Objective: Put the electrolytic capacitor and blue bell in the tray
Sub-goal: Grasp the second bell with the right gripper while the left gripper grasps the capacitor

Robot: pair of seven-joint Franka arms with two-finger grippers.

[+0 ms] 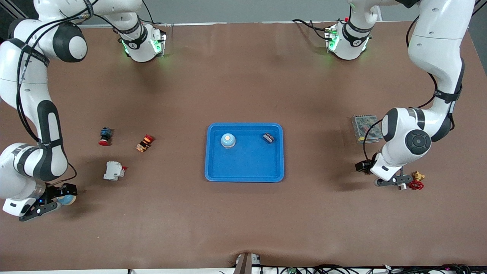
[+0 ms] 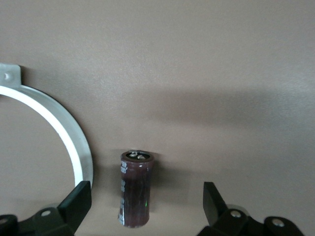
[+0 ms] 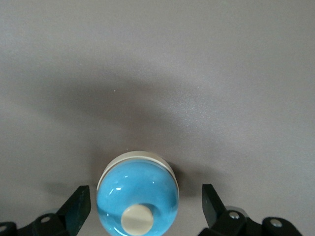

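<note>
Blue bell (image 3: 137, 196) sits on the table at the right arm's end, closer to the front camera than anything else, dome up with its cream button facing the wrist camera. The right gripper (image 3: 145, 199) hangs low over it, fingers spread wide and holding nothing, one on each side of the dome with clearance on both. The bell is round, so no turn of the wrist looks necessary, only a short drop before closing.

At the left arm's end, the electrolytic capacitor (image 2: 136, 189) seems to lie on its side. The left gripper (image 2: 146, 196) is also fully open and empty. The can lies between its fingers (image 2: 78, 199), nearer one of them, its long axis crossing the closing line, so the pads would meet its curved side. A white ring (image 2: 64, 132) lies just beside that nearer finger and may get bumped.

Farther from the camera, mid-table between both arms, the tray (image 1: 207, 152) holds a second bell (image 1: 228, 140) and a small dark part (image 1: 268, 137)
</note>
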